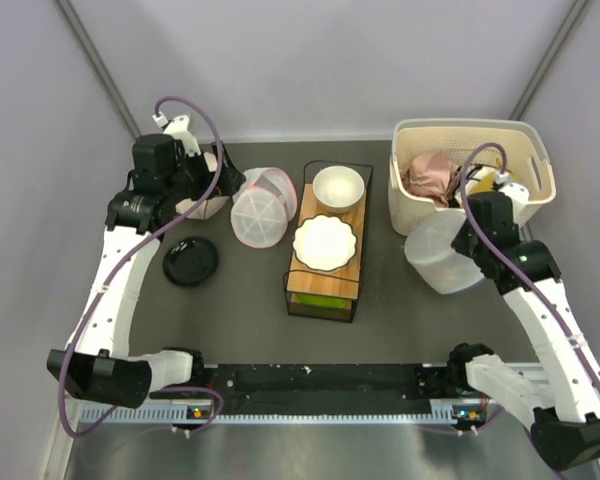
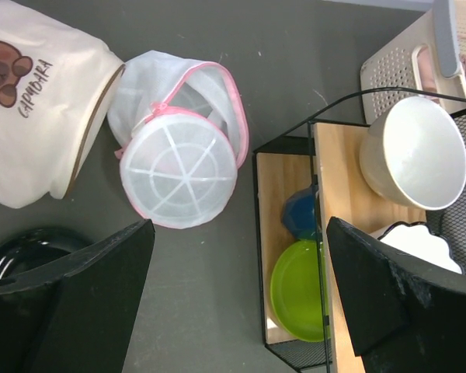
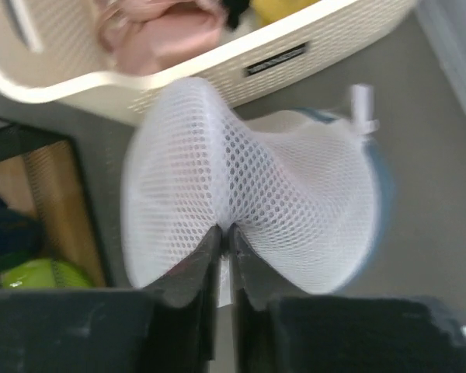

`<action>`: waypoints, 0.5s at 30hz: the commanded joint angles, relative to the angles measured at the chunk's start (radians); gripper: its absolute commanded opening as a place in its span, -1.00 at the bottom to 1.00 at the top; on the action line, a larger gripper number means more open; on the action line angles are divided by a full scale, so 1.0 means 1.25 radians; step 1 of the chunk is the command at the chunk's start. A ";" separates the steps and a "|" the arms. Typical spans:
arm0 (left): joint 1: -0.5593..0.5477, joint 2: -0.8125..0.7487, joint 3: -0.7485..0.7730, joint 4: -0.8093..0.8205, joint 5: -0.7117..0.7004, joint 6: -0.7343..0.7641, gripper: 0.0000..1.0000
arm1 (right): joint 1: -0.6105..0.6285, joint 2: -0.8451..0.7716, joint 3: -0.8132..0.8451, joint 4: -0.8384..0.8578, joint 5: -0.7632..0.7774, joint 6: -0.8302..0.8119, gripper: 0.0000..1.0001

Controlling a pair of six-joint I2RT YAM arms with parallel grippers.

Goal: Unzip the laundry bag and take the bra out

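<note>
On the dark counter [image 1: 240,310] stands a wire rack [image 1: 322,281] with wooden shelves, a white bowl [image 1: 338,187] and a scalloped white plate [image 1: 324,243] on top, a green plate [image 2: 299,291] and a blue bowl [image 2: 301,214] below. To its left lie a pink-trimmed mesh bag [image 1: 259,208], a beige printed bag [image 2: 39,109] and a black dish [image 1: 190,261]. At far right, a cream basket [image 1: 472,131] holds a pale pink garment [image 1: 430,176] and a yellow one [image 3: 283,8]

Right rim of the laundry bag [image 3: 295,202] blurred, its lower edge behind the right hand [image 3: 225,231].
</note>
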 commanded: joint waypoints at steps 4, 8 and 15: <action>-0.025 0.014 0.050 0.010 -0.003 -0.014 0.96 | 0.072 0.099 0.011 0.121 -0.197 0.018 0.63; -0.027 0.001 0.051 -0.006 -0.033 0.004 0.97 | 0.042 0.031 0.019 0.091 -0.072 -0.038 0.72; -0.028 -0.006 0.052 0.000 -0.025 -0.010 0.96 | -0.324 -0.037 -0.066 0.081 -0.327 -0.066 0.65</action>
